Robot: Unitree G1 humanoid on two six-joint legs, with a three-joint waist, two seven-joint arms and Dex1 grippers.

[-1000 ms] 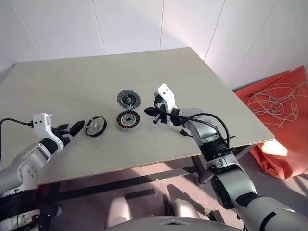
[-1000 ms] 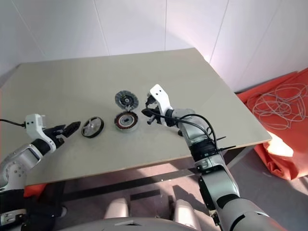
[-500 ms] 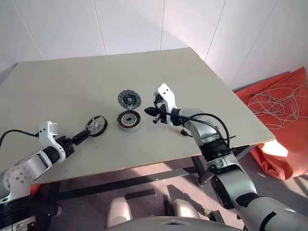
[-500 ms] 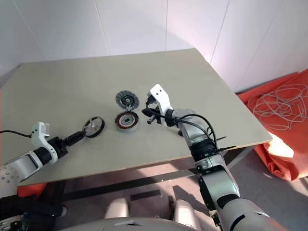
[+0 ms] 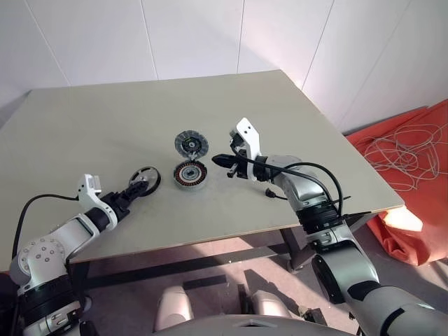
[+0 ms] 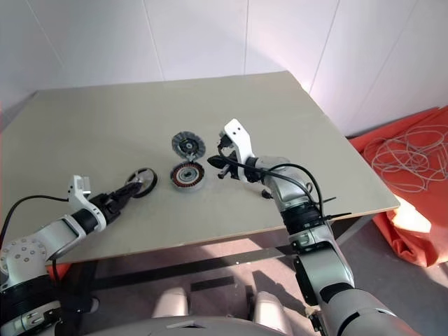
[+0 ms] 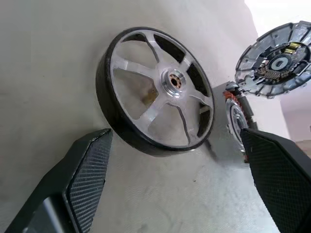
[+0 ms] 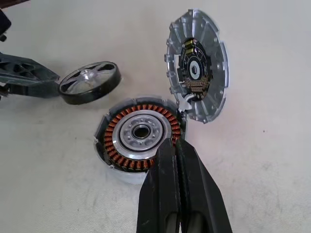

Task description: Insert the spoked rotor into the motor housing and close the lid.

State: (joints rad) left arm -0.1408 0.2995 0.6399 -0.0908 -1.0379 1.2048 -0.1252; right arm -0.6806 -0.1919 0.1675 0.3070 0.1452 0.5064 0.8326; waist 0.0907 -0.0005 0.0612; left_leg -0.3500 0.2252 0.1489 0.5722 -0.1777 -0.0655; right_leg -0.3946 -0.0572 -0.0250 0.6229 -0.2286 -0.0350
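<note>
Since a second before, the left claw had swung in from the worktop's left side toward the middle, dropping lower and rolling over, until its two black fingers stood wide open on either side of the rotor. The right arm had barely stirred.

The broad pale beige worktop carried three parts close together near its middle. The motor housing, a short round drum with a silvery rim and a copper ring of windings, sat open. Just behind it, touching its rim, lay the lid, a flat round grey ribbed disc with a small pale hub, turned up to show its inner face. Left of the housing and a little apart stood the spoked rotor, a small black ring with pale spokes round a hub, propped on its edge and tilted rather than lying flat.

The right claw was pinched fully shut with nothing in it, its tip hovering just beside the housing's right rim.

To my eye the step in hand was picking up the rotor. To do it well, the left claw would want to slide further in until the fingers bracketed the black rim evenly, then close gently, since a wheel balanced on edge could roll or topple at a nudge. The right claw might steady the housing.
</note>
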